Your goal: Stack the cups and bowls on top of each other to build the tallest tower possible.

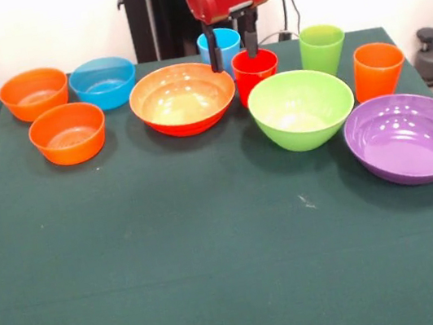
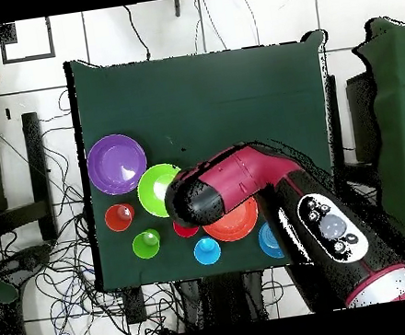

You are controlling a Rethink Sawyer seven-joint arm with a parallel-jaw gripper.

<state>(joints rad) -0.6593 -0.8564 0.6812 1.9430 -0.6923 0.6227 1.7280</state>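
Observation:
My gripper (image 1: 232,48) is open and hangs over the red cup (image 1: 256,72) at the table's far side. One finger (image 1: 250,37) is above the cup's mouth and the other (image 1: 214,51) is just outside its left wall. Behind the red cup stands the light blue cup (image 1: 222,42), with the lime green cup (image 1: 322,48) and orange cup (image 1: 377,68) to its right. The large orange-red bowl (image 1: 182,98), lime green bowl (image 1: 301,108) and purple bowl (image 1: 409,137) stand apart. Two small orange bowls (image 1: 34,93) (image 1: 68,133) and the blue bowl (image 1: 103,82) are at the left. No pile stands.
In the overhead view the red arm (image 2: 246,183) covers the orange-red bowl (image 2: 236,224) and hides the small orange bowls. The purple bowl (image 2: 117,164), green bowl (image 2: 156,189) and the cups lie near the robot's side of the green table (image 2: 233,96).

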